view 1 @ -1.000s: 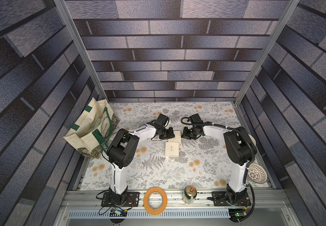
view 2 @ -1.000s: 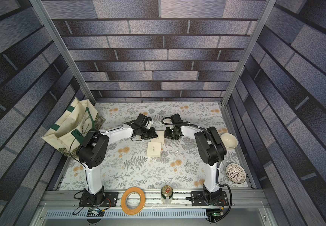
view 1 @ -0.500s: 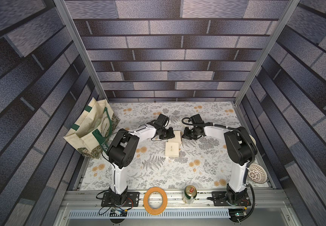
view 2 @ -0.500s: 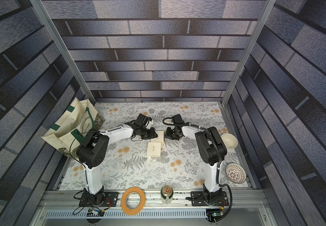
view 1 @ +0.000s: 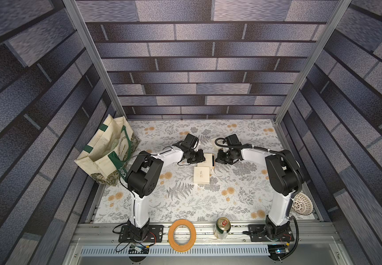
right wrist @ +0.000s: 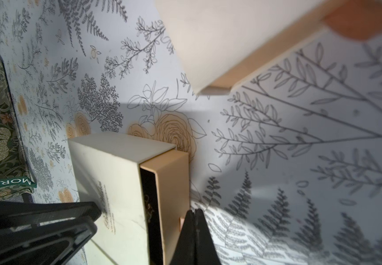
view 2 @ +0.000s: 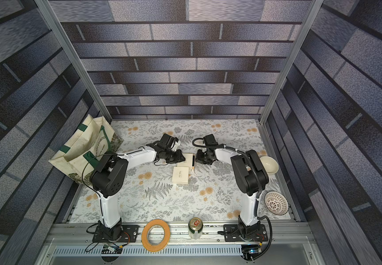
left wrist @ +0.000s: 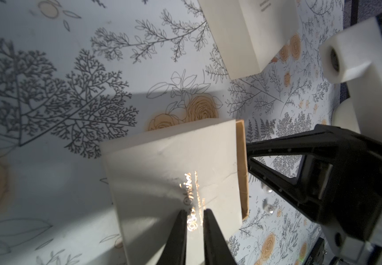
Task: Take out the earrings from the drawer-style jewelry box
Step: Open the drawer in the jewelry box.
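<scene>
Your right gripper (right wrist: 194,213), tips pressed together, sits tight beside the pulled-out drawer (right wrist: 174,183) of the jewelry box (right wrist: 112,183), while your left gripper (left wrist: 194,212) hangs over the box's opposite end. Base-ward of both tools a second cream box (view 1: 201,174) blocks the mat (view 1: 162,130), and two earrings (left wrist: 268,207) lie loose just by the right tool. Beyond both tools, toward the back wall, a pale cream piece lies on the mat. The tote bag (view 1: 109,151) stands near the left elbow.
</scene>
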